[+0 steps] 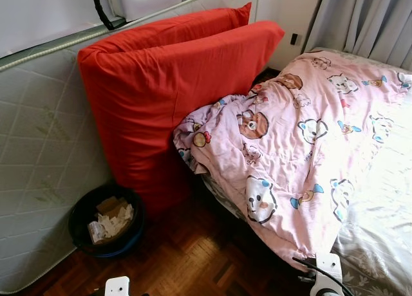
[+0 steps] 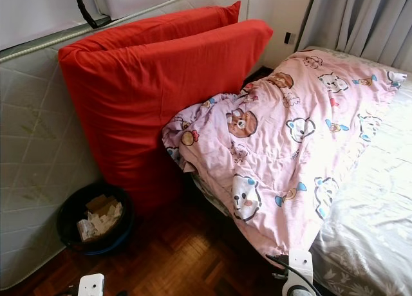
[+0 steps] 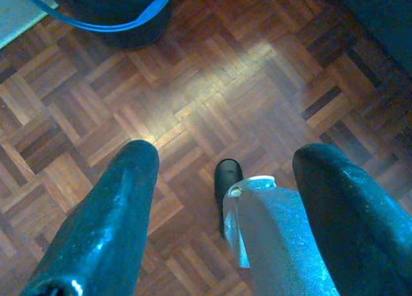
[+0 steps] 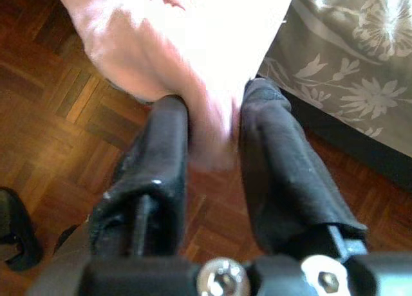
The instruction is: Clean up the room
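- My right gripper pinches the hanging edge of the pink cartoon-print quilt, a fold of cloth caught between its two black fingers.
- The quilt lies rumpled on the bed with the grey floral sheet, spilling over the near corner right above this gripper.
- It looks soft, light and limp, so I judge it will sag and drag; a grip on the hem or a corner suits best.
- My left gripper hangs spread and empty over the parquet floor, with the black bin of paper scraps beyond it.
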You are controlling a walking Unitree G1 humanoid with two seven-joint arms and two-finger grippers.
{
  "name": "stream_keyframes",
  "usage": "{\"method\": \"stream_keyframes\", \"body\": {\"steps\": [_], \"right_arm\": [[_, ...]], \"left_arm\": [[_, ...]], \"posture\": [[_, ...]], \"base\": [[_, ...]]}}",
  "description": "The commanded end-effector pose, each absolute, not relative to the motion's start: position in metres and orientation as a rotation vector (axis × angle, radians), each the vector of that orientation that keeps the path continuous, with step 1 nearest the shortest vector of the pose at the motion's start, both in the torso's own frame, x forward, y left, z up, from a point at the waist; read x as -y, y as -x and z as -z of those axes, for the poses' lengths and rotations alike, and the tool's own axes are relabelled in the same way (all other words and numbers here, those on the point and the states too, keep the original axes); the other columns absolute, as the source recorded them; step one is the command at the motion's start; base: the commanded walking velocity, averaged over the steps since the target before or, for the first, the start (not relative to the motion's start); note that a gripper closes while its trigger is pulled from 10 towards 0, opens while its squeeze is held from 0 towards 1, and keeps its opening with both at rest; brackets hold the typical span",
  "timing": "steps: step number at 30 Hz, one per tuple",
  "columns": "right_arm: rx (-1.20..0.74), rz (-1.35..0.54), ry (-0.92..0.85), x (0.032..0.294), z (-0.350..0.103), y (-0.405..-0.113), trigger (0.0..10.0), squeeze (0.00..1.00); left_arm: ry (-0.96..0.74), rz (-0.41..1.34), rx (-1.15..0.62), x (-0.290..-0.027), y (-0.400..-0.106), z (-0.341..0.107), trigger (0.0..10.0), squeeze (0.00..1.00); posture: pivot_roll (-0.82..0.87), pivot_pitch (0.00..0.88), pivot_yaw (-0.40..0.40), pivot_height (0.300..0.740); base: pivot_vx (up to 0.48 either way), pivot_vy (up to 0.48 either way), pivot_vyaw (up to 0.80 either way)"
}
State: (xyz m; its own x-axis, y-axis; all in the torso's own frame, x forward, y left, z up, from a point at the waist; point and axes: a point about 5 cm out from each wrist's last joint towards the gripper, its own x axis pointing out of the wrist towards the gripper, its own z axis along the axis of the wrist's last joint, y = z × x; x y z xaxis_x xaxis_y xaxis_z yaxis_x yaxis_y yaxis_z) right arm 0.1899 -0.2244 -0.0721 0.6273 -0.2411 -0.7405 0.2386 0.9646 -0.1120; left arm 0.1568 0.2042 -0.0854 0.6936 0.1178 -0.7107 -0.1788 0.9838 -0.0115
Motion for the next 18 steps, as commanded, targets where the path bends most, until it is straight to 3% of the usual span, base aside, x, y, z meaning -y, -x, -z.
{"method": "stream_keyframes", "body": {"steps": [1,8,9,18], "right_arm": [[-0.886,0.272,-0.015,0.221,0.077,-0.184,10.0,0.83],[-0.902,0.260,-0.020,0.220,0.079,-0.181,10.0,0.78],[-0.903,0.251,-0.019,0.220,0.079,-0.181,10.0,0.00],[-0.880,0.121,-0.060,0.201,0.079,-0.186,10.0,0.00]], "left_arm": [[0.068,-0.155,-0.803,-0.204,-0.153,0.087,10.0,0.00],[0.067,-0.151,-0.792,-0.203,-0.154,0.086,10.0,0.00],[0.067,-0.150,-0.791,-0.202,-0.154,0.086,10.0,0.00],[0.062,-0.141,-0.792,-0.201,-0.156,0.086,10.0,0.00]], "posture": [[-0.03,0.073,0.016,0.740],[-0.03,0.073,0.015,0.740],[-0.03,0.073,0.015,0.740],[-0.05,0.074,0.019,0.740]], "base": [[0.000,0.000,0.00],[0.000,0.000,0.00],[0.000,0.000,0.00],[0.000,0.000,0.00]]}}
